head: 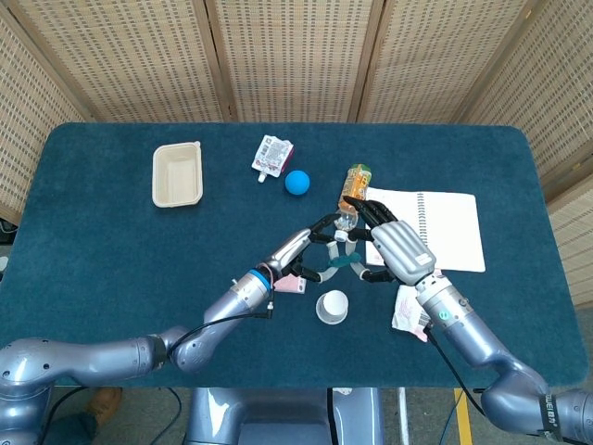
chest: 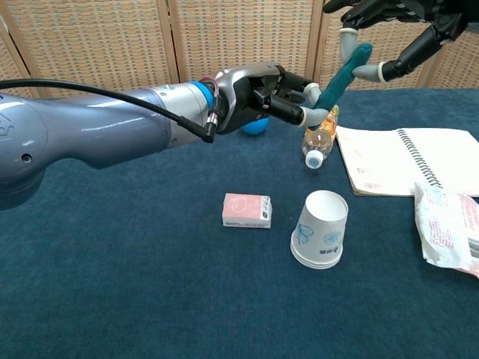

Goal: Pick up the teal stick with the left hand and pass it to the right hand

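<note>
The teal stick slants up above the table in the chest view. My left hand pinches its lower end between fingertips. My right hand reaches in from the upper right, and its white-tipped fingertips touch the stick's upper end from both sides. In the head view the teal stick shows as a short strip between the left hand and the right hand, mostly in plain view.
Under the hands lie an orange-labelled bottle, an upturned paper cup and a small pink box. An open notebook and a white packet sit at the right. A blue ball, a pouch and a beige tray lie farther back.
</note>
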`<state>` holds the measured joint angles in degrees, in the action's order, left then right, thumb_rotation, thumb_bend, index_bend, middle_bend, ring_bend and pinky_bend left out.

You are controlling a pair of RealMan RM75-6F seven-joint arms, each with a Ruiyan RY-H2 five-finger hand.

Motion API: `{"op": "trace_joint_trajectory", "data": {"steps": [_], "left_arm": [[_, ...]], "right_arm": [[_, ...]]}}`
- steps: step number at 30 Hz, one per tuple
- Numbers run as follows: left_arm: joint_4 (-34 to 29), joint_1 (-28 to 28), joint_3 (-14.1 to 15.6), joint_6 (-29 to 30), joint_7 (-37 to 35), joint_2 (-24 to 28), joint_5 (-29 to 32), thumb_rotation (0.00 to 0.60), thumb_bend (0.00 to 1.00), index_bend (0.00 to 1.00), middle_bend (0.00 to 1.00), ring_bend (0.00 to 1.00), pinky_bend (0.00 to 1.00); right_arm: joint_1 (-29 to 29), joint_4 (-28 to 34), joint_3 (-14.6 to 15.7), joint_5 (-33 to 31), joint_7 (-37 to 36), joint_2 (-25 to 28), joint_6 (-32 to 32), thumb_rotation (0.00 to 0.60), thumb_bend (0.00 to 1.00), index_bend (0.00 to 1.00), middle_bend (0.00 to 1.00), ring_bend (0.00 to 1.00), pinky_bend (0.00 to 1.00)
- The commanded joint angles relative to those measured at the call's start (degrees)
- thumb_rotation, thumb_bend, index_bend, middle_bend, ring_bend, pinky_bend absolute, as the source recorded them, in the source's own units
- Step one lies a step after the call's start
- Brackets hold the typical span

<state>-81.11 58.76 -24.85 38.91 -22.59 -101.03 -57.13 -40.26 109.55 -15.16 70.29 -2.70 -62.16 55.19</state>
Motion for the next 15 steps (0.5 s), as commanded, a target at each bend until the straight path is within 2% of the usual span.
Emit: {"op": "trace_joint_trajectory", "data": {"steps": [1,6,15], "left_arm": [[0.04,-0.05,0.01,0.09,0.02,0.02,0.03,0.600,0.55,0.69,0.00,0.00,0.00],[0.60,-0.35,0.35,0.34,0.50,0.40,0.16,0.600,0.55,0.69,0.00,0.00,0.00],[1.66,-3.00,1.50,1.19,1.40,4.32,0.62,0.600,0.56,0.69,0.00,0.00,0.00]], "right_arm": [[0.13,-0.15,0.08,0.32,0.34,-0.13,0.52,0.600,0.77,0.84,0.05,0.00,0.00],[0.49,-0.36,0.05,0.93,0.09,-0.09,1.40,0.600,0.78,0.90,0.07,0.00,0.00],[1.76,-1.79,0.34,2.00,-1.61,0.54,2.74,0.600,0.78,0.92,0.08,0.00,0.00]]}}
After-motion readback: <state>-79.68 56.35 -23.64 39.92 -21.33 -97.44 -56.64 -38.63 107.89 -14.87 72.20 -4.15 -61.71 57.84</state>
